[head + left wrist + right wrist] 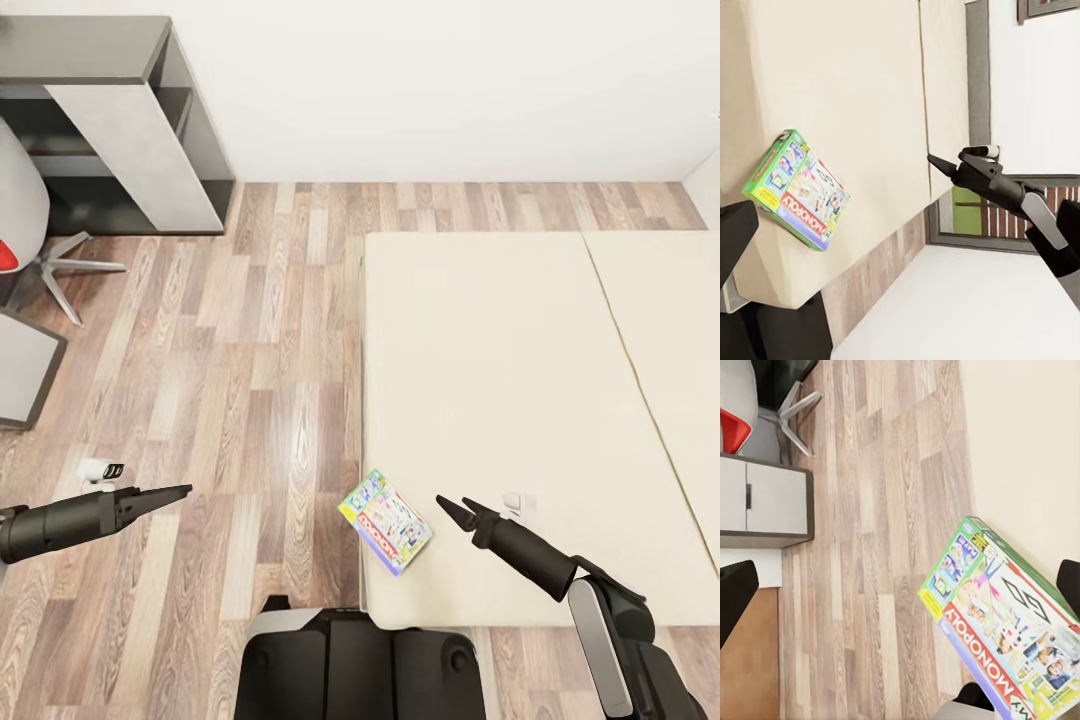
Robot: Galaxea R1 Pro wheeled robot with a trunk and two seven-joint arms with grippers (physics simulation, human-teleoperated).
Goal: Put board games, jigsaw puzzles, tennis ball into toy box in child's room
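A: How far is the tidying, judged from here?

B: I think it is at an early or middle stage. One board game, the Monopoly box (386, 521), lies on the bed (520, 400), at the near corner of the beige mattress, with one corner reaching the mattress edge beside the wood floor (250, 380). It is turned at an angle and nothing holds it.

A: Is there a second game on the bed?

B: I see only this one on the part of the mattress that the head view shows, so the other is perhaps already moved, or it lies outside the view. I cannot decide this.

A: And the pincers?

B: The right pincer (452, 510) hovers over the mattress just beside the box, not touching it. Its two fingers stand a little apart and hold nothing. The left pincer (172, 492) is over the floor, well apart from the box. Its fingers stand wide apart and empty, though the head view is poor there.

A: What remains, then?

B: At least this box must be grasped and carried to the toy box on the surface. About the puzzles and the tennis ball I can say nothing from here. Near the wall stands a dark grey desk (110, 110) with a chair (20, 220).
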